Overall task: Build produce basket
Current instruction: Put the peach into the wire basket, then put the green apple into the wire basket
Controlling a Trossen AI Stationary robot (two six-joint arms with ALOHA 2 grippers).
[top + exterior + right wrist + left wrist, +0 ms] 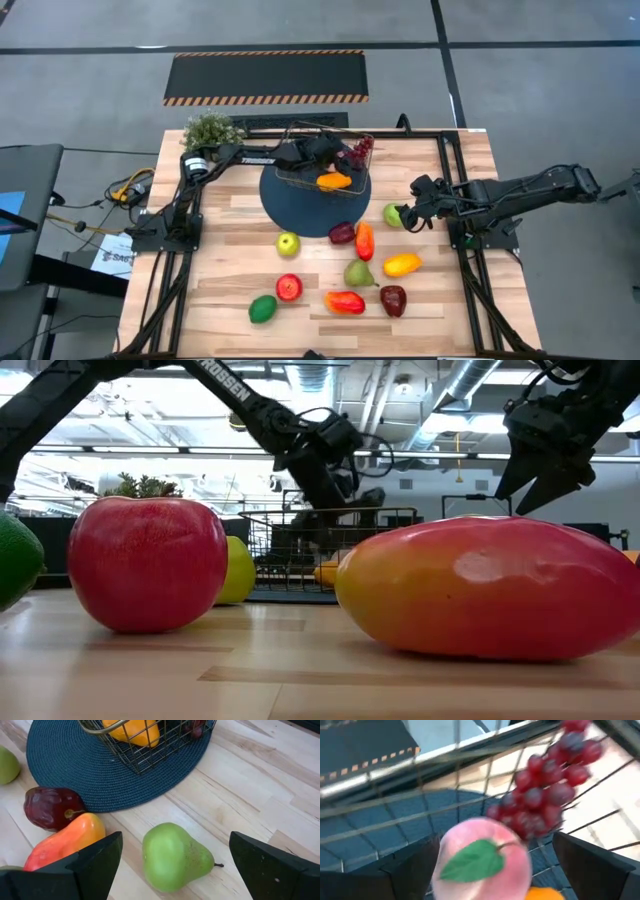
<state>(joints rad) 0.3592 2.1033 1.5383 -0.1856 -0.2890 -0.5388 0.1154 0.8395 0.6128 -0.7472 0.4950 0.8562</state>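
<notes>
The left gripper (322,150) hangs over the basket (300,178) at 12 o'clock, jaws wide, a peach (482,862) between them. The right gripper (170,865), jaws wide, hovers over a green pear (172,856) on the desk (230,300).

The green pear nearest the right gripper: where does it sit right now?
In the high view the green pear lies on bare wood just off the blue mat's right edge, directly in front of the open right gripper; the right wrist view shows it between the fingers, ungrasped.
</notes>
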